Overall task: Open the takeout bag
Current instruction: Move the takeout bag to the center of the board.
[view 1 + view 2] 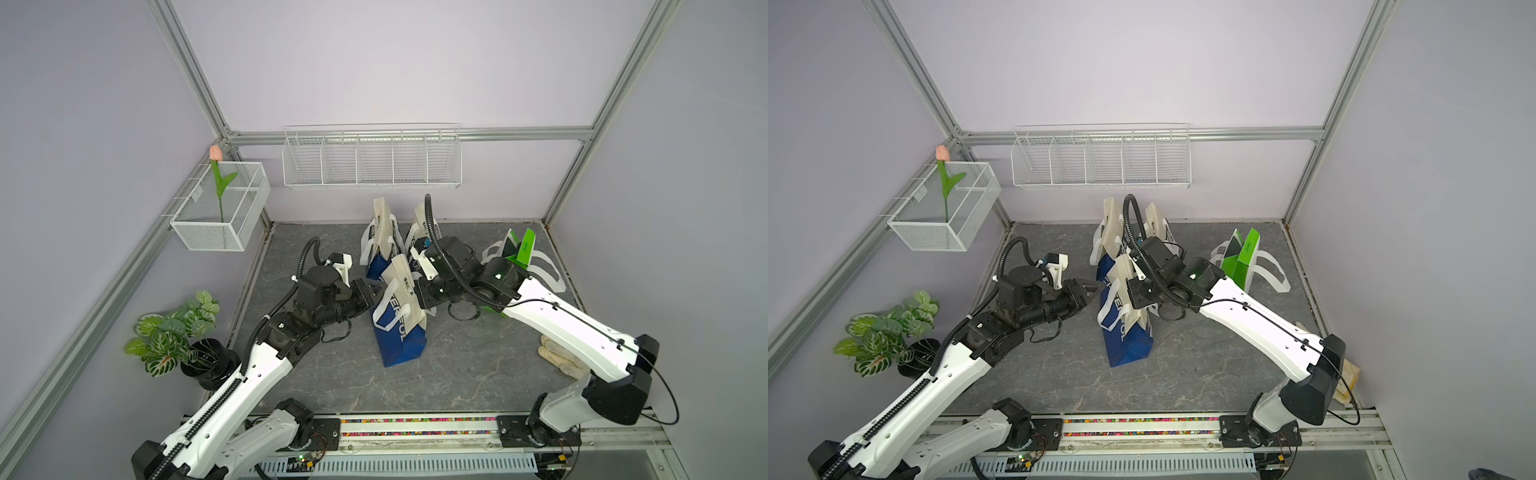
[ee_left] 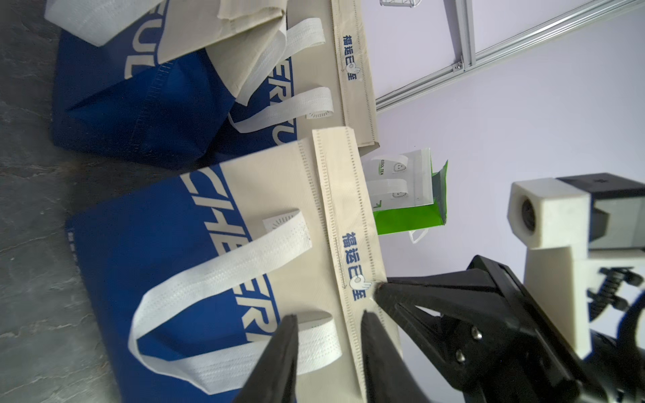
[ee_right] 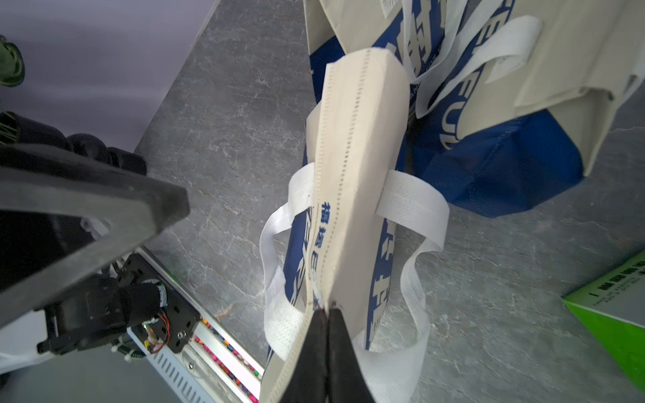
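Note:
The takeout bag [image 1: 401, 328], blue below and beige above with white handles, stands upright mid-table, also in a top view [image 1: 1127, 332]. Its top seam [image 3: 363, 139] is folded flat and closed. My right gripper [image 3: 326, 310] is shut on that seam's middle; in the left wrist view its black fingertips [image 2: 382, 291] pinch the strip by the blue print. My left gripper [image 2: 328, 315] is open, its two fingers spread in front of the bag's beige face [image 2: 265, 195], one over a handle end, one over the seam strip. In a top view it sits at the bag's left side [image 1: 376, 290].
Two more blue-and-beige bags [image 1: 384, 237] [image 1: 419, 226] stand behind, close to the right arm. A green-and-white bag [image 1: 519, 253] is at back right. Gloves [image 1: 557, 353] lie under the right arm. A potted plant [image 1: 178, 332] and wire baskets [image 1: 220, 208] [image 1: 370, 158] line the walls.

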